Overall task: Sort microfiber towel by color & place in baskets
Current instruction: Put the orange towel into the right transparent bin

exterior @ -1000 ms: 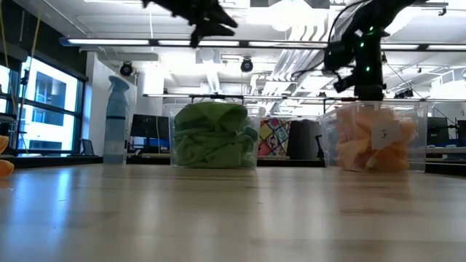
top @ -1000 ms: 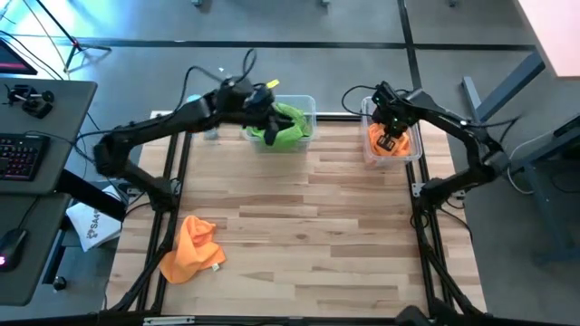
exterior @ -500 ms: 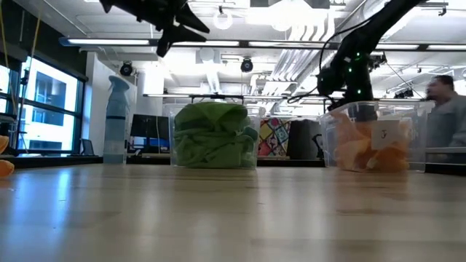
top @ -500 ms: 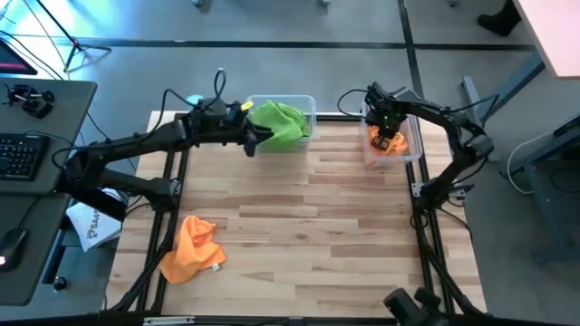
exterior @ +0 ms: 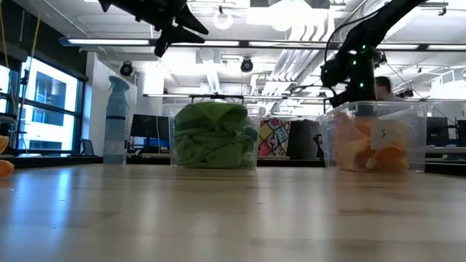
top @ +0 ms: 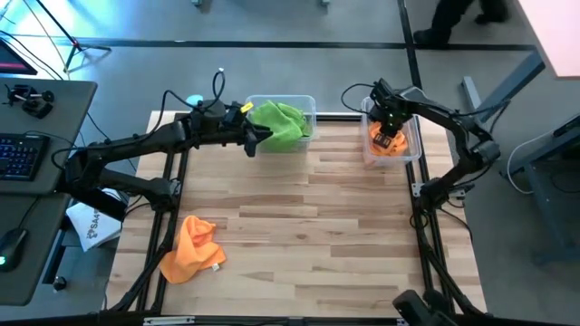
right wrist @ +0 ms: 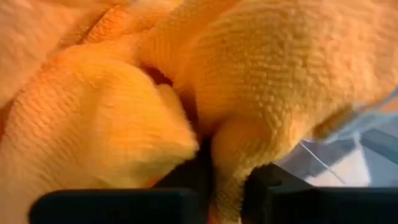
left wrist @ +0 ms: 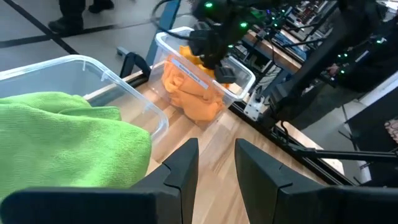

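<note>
Two clear baskets stand at the table's far edge. The wider basket (top: 311, 101) holds green towels (top: 283, 123); the narrower basket (top: 416, 150) holds orange towels (top: 396, 147). One loose orange towel (top: 190, 248) lies crumpled near the table's left near corner. My left gripper (top: 256, 142) hovers by the green basket's left near corner, its fingers a narrow gap apart (left wrist: 216, 155) and holding nothing. My right gripper (top: 388, 132) reaches down into the orange basket and is starting to open, with orange cloth (right wrist: 227, 180) still between its fingers. My right gripper has a fold of an orange towel (right wrist: 231, 146) between its two fingers, coming from above, pointing down into the narrower basket. The cloth bulges up around the fingers. The towel rests on the other orange towels in the basket.
A light-blue spray bottle (top: 192, 101) stands left of the green basket at the far edge. The wooden tabletop (top: 308, 226) is bare between the baskets and the loose towel. A desk with a keyboard (top: 20, 156) stands off the table's left; a person (exterior: 384, 87) shows behind the orange basket.
My left gripper drew back from above the green basket toward the table's left and slightly nearer, leaving the green towel in the basket, then held still. My right gripper stayed inside the orange basket. A person walked past behind the table.
</note>
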Action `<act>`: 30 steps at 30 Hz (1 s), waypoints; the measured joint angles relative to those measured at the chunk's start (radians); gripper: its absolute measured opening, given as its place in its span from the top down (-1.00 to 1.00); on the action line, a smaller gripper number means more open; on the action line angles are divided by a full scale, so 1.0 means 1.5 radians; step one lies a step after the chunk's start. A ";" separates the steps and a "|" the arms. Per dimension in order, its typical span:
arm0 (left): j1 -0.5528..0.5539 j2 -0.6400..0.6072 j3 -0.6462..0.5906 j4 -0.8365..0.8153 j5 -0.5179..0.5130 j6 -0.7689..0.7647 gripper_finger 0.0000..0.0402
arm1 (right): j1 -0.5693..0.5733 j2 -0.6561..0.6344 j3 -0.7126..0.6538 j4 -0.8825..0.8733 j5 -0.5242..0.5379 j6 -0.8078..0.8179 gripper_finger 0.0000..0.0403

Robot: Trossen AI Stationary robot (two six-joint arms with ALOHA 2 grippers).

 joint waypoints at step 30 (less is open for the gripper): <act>-0.116 0.000 0.000 -0.105 -0.139 -0.085 0.60 | 0.108 -0.325 0.001 -0.049 -0.125 0.329 0.28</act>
